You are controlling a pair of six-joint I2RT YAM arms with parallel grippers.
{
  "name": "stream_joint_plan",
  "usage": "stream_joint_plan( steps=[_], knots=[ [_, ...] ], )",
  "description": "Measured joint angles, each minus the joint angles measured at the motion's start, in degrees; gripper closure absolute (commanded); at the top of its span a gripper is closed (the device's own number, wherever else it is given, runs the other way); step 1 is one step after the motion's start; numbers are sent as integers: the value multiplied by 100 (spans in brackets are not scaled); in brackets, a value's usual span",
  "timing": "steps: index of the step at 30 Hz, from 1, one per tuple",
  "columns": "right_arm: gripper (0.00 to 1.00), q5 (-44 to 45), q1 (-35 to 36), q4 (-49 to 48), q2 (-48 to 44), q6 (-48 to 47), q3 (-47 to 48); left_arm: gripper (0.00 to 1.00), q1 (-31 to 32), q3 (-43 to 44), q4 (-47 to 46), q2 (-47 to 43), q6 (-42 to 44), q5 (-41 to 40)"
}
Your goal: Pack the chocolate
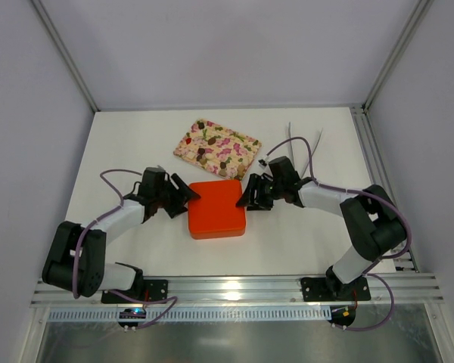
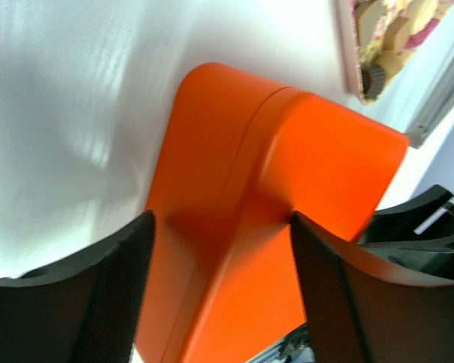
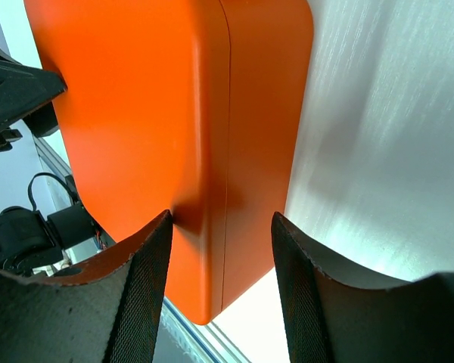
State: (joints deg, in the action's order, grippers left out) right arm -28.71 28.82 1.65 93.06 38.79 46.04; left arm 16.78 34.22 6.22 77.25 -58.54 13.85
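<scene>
The orange box (image 1: 216, 208) lies shut, lid on, in the middle of the table; it fills the left wrist view (image 2: 287, 151) and the right wrist view (image 3: 151, 98). Several brown and tan chocolate lumps (image 1: 202, 157) sit on the floral tray (image 1: 216, 148) just behind it; one shows in the left wrist view (image 2: 377, 77). My left gripper (image 1: 188, 197) (image 2: 221, 219) is open, its fingers straddling the box's left edge. My right gripper (image 1: 246, 198) (image 3: 221, 218) is open, its fingers straddling the box's right edge. The box's inside is hidden.
An aluminium rail (image 1: 234, 287) runs along the near edge where the arm bases are bolted. Another rail (image 1: 369, 151) runs down the right side. White cables (image 1: 306, 140) lie at the back right. Pale walls enclose the table.
</scene>
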Motion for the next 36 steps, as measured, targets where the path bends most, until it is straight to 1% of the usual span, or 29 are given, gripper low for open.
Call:
stream_joint_plan(
  steps=[1, 2, 4, 5, 7, 8, 11, 14, 19, 22, 23, 25, 26, 29, 31, 34, 35, 36],
  knots=[
    [45, -2, -2, 24, 4, -4, 13, 36, -11, -20, -74, 17, -59, 13],
    [45, -13, -7, 44, 13, -4, 28, 42, -20, -28, -177, 50, -114, 48],
    [45, -37, -7, 61, 37, -11, 48, 48, -44, -28, -374, 140, -168, 90],
    [45, -55, -9, 68, 48, -13, 59, 55, -66, -26, -520, 201, -203, 103],
    [45, -79, -28, 63, 72, -13, 70, 62, -109, -24, -841, 323, -291, 140],
    [45, -90, -35, 61, 72, -13, 70, 69, -111, -24, -992, 378, -317, 140],
    [45, -114, -57, 81, 72, -15, 68, 74, -133, -55, -1360, 452, -391, 116],
    [45, -127, -68, 59, 70, -15, 42, 74, -131, -140, -1572, 463, -426, 109],
    [45, -149, -76, -63, 2, -13, -79, 70, -111, -234, -1709, 396, -431, 70],
    [45, -138, -76, -22, -57, -33, -94, 65, -87, -232, -1519, 299, -404, 66],
    [45, -125, -79, 7, -79, -39, -94, 61, -76, -208, -1390, 258, -391, 68],
    [45, -101, -111, 83, -125, -79, -94, 53, -52, -90, -951, 151, -240, 35],
    [44, -87, -131, 157, -164, -114, -87, 43, -39, -22, -686, 101, -170, 11],
    [41, 22, -245, 490, -280, -219, -2, 28, -28, 284, 278, -50, 205, -190],
    [41, 136, -348, 796, -365, -310, 179, 22, -28, 597, 911, -144, 428, -319],
    [39, 256, -481, 1102, -551, -433, 549, 17, -28, 1231, 1580, -273, 772, -481],
    [37, 278, -514, 1158, -625, -461, 656, 16, -28, 1574, 1832, -341, 938, -525],
    [37, 313, -560, 1207, -741, -490, 782, 15, -28, 1705, 1884, -387, 988, -535]
  ],
)
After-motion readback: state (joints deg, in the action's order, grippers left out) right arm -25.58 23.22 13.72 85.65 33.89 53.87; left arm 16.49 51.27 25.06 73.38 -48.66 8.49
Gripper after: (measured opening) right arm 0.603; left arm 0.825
